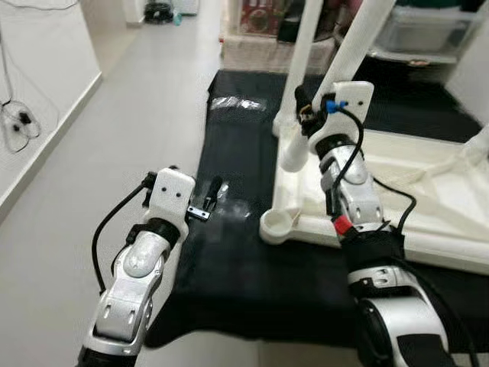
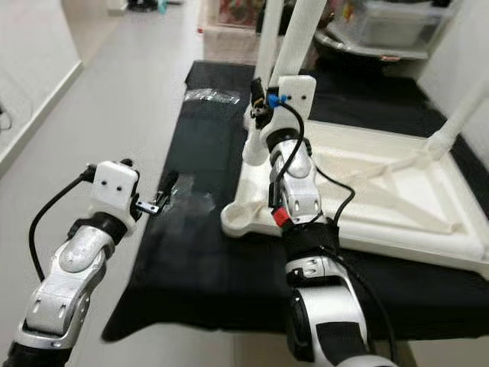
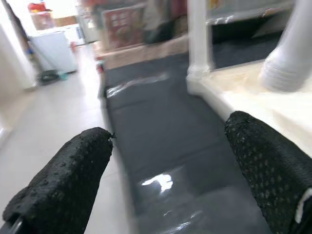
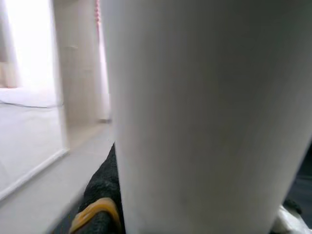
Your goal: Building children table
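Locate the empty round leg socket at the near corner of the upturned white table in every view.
Left eye: white round socket, centre, beside the black mat.
Right eye: left of centre.
Left wrist: not in it.
Right wrist: not in it.
Shared landmark: the white table leg behind the socket.

Left arm extends forward at low height, wrist level; left gripper (image 3: 165, 180) is open, its fingers (image 3: 63, 185) spread wide apart. Right arm reaches forward and upward, forearm tilted only slightly up; right gripper (image 1: 306, 103) sits against a white leg (image 4: 204, 117), finger state not discernible
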Available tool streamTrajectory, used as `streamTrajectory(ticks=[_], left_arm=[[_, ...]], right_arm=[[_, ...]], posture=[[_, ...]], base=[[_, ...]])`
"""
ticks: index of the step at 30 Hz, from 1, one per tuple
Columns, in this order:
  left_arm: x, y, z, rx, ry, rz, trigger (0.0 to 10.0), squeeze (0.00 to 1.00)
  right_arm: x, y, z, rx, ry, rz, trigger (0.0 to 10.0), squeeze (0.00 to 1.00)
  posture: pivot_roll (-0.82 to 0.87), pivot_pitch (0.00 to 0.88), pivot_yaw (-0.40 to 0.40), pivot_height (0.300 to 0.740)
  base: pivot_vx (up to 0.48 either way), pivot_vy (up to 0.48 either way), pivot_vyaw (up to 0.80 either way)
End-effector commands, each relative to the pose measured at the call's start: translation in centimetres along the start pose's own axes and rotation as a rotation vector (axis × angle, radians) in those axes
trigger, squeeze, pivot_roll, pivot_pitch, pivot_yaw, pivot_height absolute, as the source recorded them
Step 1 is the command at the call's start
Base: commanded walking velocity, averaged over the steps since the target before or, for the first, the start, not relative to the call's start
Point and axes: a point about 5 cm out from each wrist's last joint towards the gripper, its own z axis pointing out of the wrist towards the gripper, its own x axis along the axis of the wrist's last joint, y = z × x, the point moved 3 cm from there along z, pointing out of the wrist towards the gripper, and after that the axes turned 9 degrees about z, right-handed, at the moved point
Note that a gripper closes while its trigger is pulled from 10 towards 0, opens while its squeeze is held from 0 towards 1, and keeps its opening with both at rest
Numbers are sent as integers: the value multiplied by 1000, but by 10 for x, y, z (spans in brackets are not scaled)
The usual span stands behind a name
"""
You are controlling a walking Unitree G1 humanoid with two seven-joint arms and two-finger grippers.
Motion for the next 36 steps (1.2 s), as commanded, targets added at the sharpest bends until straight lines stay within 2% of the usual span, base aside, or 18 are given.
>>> streamTrajectory(ticks=[1,6,11,12,13,14,16,17,18,19,20,22,24,26,30,32,33,36], left_arm=[[-7,-14,-5,46,-27,23,10000,0],[-8,-16,-4,68,-36,5,10000,0],[-10,-13,-6,51,-43,4,10000,0],[-14,-6,-12,3,-57,-14,10000,0],[-15,-3,-15,-18,-62,-22,10000,0],[-15,-3,-15,-18,-62,-22,10000,0],[-18,5,-23,-75,-68,-39,10000,0],[-18,5,-23,-75,-68,-39,10000,0],[-20,12,-29,-128,-77,-80,10000,0],[-21,25,-43,-218,-83,-124,10000,0],[-21,31,-50,-262,-82,-147,10000,0],[-21,31,-50,-262,-82,-147,10000,0],[-19,46,-68,-354,-94,-196,10000,0],[-15,60,-85,-433,-104,-250,10000,0],[-11,71,-95,-478,-110,-286,10000,0],[-7,80,-104,-497,-122,-321,10000,0],[-7,80,-104,-497,-122,-321,10000,0],[-6,83,-109,-516,-128,-328,10000,0]], right_arm=[[4,-29,4,76,20,36,10000,0],[2,-32,5,104,3,45,10000,0],[5,-40,8,207,-12,95,10000,0],[4,-52,10,376,-93,168,10000,0],[5,-56,10,448,-123,193,10000,0],[5,-56,10,448,-123,193,10000,0],[6,-56,9,554,-172,197,10000,0],[6,-56,9,554,-172,197,10000,0],[7,-53,7,631,-210,190,10000,0],[7,-46,2,757,-264,120,10000,0],[6,-44,-4,827,-293,88,10000,0],[6,-44,-4,827,-293,88,10000,0],[9,-38,-12,950,-299,87,10000,0],[11,-31,-16,1010,-301,96,10000,0],[13,-27,-19,1051,-315,118,10000,0],[10,-26,-29,1149,-364,125,10000,0],[10,-26,-29,1149,-364,125,10000,0],[2,-27,-44,1263,-453,158,10000,0]], posture=[[80,79,-86,740],[81,80,-87,740],[82,84,-90,740],[84,88,-91,740],[83,94,-92,740],[83,94,-92,740],[82,108,-94,740],[82,108,-94,740],[82,110,-94,740],[82,124,-97,740],[82,124,-97,740],[82,124,-97,740],[80,133,-100,740],[90,140,-103,740],[94,151,-104,740],[93,169,-98,740],[93,169,-98,740],[89,184,-96,740]], base=[[289,0,0],[0,0,0],[0,0,0],[0,0,0],[0,0,0],[0,0,0],[0,0,0],[0,0,0],[0,0,0],[0,0,0],[0,0,0],[0,0,0],[0,0,0],[0,0,0],[0,0,0],[0,0,0],[0,0,0],[0,0,0]])
